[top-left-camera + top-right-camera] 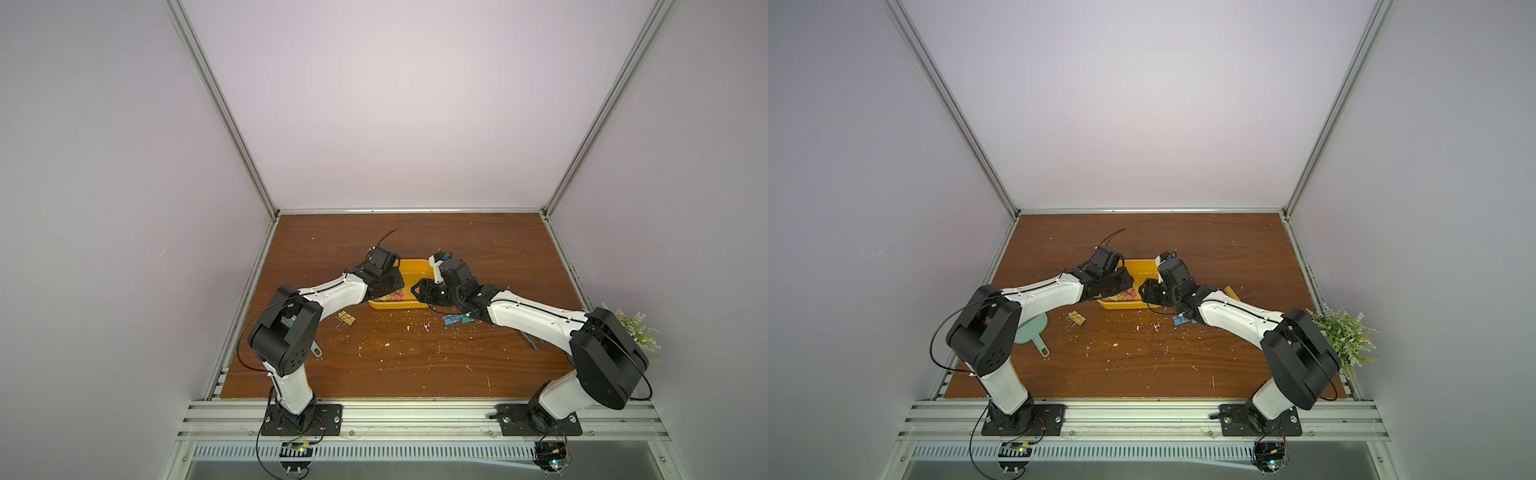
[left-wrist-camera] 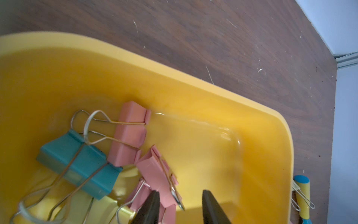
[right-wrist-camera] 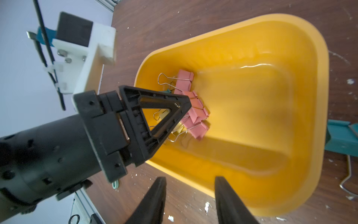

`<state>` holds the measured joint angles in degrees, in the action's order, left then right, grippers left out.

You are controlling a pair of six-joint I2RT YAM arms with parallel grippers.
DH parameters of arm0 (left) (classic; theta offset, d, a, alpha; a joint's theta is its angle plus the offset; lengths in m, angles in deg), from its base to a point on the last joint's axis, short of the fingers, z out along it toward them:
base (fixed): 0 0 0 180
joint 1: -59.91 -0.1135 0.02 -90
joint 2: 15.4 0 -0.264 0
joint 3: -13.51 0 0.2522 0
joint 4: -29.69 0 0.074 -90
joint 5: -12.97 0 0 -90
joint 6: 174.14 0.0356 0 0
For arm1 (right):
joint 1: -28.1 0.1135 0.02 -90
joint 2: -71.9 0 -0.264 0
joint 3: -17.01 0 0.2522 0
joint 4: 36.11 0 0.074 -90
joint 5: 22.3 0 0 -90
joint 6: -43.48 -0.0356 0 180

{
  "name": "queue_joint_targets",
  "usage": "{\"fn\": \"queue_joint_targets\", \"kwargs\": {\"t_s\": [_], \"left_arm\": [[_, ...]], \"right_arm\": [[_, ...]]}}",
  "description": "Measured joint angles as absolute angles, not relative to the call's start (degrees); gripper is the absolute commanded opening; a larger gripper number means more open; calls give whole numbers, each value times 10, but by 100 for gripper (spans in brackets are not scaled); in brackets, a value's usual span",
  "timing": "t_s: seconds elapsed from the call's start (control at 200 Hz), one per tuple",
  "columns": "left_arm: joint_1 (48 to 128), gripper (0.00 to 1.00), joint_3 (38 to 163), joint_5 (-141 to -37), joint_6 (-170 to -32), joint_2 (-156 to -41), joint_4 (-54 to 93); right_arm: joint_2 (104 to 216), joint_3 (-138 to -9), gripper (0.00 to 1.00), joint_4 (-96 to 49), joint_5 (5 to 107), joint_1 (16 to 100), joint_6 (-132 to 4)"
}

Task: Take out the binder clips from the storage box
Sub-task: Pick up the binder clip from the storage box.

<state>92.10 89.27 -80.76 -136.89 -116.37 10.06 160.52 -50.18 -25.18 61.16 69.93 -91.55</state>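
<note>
L gripper (image 2: pixel 180 192) jaws apart, straddling pink binder clip (image 2: pixel 153 174) wire handle in storage box (image 2: pixel 193 85), prob. pre-grasp; R gripper (image 3: pixel 190 177) apart too, empty, box rim just ahead, likely bracing.

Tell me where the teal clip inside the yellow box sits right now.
In the left wrist view the teal clip lies in the storage box, at its left-arm end, beside a pink clip, near the left gripper.

Robot lab test cell: alu-profile frame (image 1: pixel 223 108); blank walls (image 1: pixel 407 104); 2 arms (image 1: pixel 332 291) bolted to rail (image 1: pixel 415 415).
</note>
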Motion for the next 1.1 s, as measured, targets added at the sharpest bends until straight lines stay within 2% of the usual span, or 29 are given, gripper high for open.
{"fn": "queue_joint_targets", "kwargs": {"t_s": [0.22,0.63,0.836,1.096], "left_arm": [[918,40,894,-803,-1374,-1166,100],[917,26,901,-778,-1376,-1167,95],[917,26,901,-781,-1378,-1170,96],[917,18,901,-783,-1380,-1172,97]], "right_arm": [[1605,-502,47,-251,612,699,-916],[1605,-502,47,-245,614,699,-916],[1605,-502,47,-245,614,699,-916],[1605,-502,47,-243,618,699,-916]]}}
